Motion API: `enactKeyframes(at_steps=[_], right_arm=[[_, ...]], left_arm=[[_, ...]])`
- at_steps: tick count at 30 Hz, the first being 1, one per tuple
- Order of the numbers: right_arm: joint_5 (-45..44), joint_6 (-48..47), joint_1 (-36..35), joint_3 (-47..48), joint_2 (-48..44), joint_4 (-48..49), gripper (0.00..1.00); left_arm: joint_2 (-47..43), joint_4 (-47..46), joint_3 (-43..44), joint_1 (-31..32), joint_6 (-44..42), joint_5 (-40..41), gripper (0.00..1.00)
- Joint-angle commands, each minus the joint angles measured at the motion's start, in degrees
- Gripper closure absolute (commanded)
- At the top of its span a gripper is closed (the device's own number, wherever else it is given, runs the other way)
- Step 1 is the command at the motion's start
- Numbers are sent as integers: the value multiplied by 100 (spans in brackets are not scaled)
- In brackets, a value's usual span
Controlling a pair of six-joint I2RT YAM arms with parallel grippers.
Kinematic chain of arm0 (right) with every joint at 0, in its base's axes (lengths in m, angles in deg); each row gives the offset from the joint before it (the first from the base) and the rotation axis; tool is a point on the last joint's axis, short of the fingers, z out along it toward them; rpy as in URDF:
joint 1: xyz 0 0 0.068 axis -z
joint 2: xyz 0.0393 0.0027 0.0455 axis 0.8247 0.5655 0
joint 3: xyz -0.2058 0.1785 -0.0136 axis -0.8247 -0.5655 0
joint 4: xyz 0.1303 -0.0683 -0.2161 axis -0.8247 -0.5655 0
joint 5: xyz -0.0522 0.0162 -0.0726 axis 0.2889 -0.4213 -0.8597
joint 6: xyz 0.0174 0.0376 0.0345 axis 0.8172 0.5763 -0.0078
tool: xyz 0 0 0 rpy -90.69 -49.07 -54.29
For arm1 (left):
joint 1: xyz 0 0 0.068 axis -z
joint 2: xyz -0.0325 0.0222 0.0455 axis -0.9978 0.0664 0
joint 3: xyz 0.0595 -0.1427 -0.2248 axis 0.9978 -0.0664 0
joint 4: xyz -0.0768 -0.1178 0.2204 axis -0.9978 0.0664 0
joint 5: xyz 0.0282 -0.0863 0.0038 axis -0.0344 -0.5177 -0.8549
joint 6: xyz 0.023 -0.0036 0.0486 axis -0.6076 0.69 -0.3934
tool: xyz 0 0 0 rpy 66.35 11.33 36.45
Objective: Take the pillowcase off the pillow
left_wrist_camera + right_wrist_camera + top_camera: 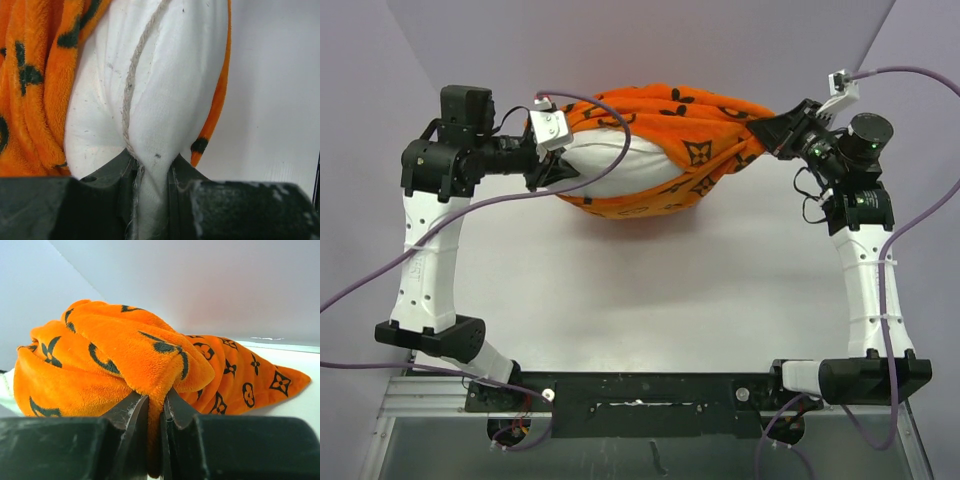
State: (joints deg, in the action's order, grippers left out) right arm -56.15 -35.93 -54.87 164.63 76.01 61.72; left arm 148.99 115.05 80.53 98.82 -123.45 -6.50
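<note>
Dark fingers [112, 175] of the left end effector [152, 170] fill the bottom of its wrist view, pinched tight on a fold of the white pillow [165, 90]. A rough cord seam [131, 85] runs up the cushion straight ahead of that end effector. The orange pillowcase [35, 85] is bunched on the left of the grip, and a thin strip of it edges the pillow on the right.

The right end effector [156, 407] is clamped on a thick fold of the pillowcase [125, 360]. The plush fabric heaps up just beyond its fingers and tapers to a point off to its right, above the white worktop [300, 410].

From above, the bundle spans the gap between the left end effector [555, 170] and the right end effector [775, 135]. The pillow [620, 165] bulges bare next to the left one, and the pillowcase [690, 115] covers the rest. A purple cable [610, 125] from the left arm loops across the bare pillow end. The bundle hangs clear of the worktop [650, 290].
</note>
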Motion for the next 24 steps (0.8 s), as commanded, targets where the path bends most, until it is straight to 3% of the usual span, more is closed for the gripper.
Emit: enactKeyframes(at_steps=[1,15,24], right_arm=[[-247,572,465,-112,139,1092,100],[-2847,-406,838,234,906,-57,100],[-3350,-826,796,-558,1080,-75,100]], left_arm=[[-628,464,-1,-251,-522,214,100],[-541,1567,975,-426,-1068,-34,100],[-407,1598,1529,-648,-1032,-260,100]])
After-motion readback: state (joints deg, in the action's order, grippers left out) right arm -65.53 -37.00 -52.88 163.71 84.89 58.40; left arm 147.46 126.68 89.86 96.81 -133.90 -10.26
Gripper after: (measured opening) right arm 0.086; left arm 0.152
